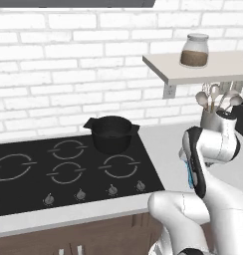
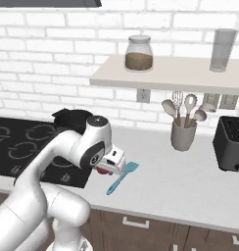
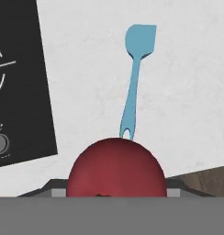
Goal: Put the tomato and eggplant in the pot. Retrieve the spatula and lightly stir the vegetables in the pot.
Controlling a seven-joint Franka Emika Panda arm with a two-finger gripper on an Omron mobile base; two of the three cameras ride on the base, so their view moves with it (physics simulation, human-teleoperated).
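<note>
My gripper (image 2: 105,168) is shut on the tomato (image 3: 116,167), a red ball that bulges between the fingers at the bottom of the hand view and peeks out under the hand (image 2: 100,170). It hangs low over the counter near its front edge, right of the cooktop. The light-blue spatula (image 3: 137,78) lies flat on the counter just beyond the tomato, blade pointing away; it also shows as the spatula (image 2: 122,177). The black pot (image 1: 111,133) stands on the cooktop's back right burner, apart from the hand. The eggplant is out of view.
The black cooktop (image 1: 68,164) fills the left counter. A grey utensil cup (image 2: 183,135) with spoons and a whisk stands at the back, a dark toaster (image 2: 231,142) at the right. A shelf (image 2: 165,78) above carries a jar (image 2: 138,54) and a glass (image 2: 222,49).
</note>
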